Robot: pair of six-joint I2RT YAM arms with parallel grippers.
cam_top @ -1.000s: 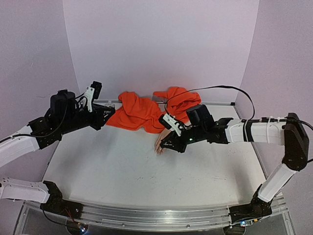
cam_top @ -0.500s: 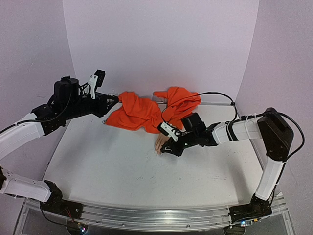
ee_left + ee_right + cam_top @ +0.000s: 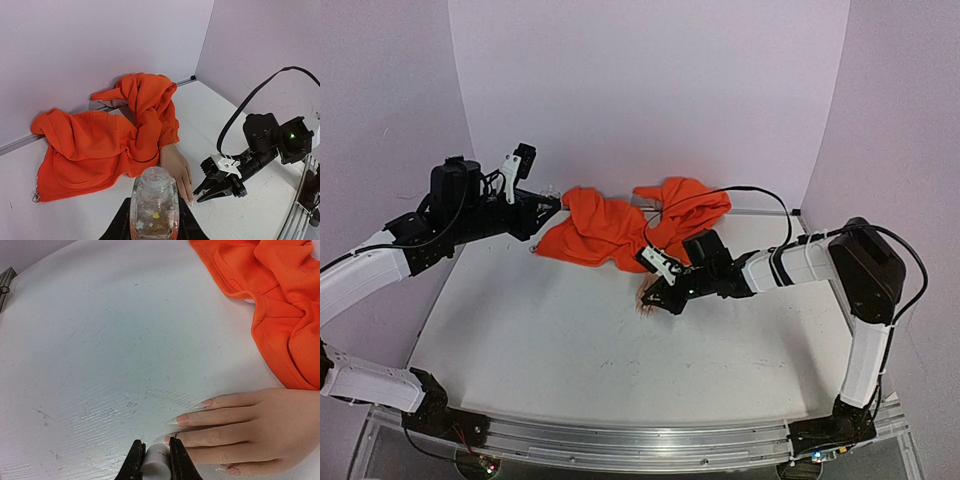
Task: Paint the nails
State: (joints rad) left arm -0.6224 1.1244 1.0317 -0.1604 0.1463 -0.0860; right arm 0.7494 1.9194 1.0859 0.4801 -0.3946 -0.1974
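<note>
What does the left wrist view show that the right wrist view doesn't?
Only left wrist: the clear bottle held in the left end effector, and the right end effector from outside at the fingertips of the mannequin hand. Only right wrist: the nails close up, and a white piece pinched in its fingers. Both: the mannequin hand and orange garment.

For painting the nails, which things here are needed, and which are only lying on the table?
Needed: the nails of the mannequin hand; the clear bottle in the left end effector; the small white piece in the right end effector.
Only lying there: the orange garment by the wrist.
</note>
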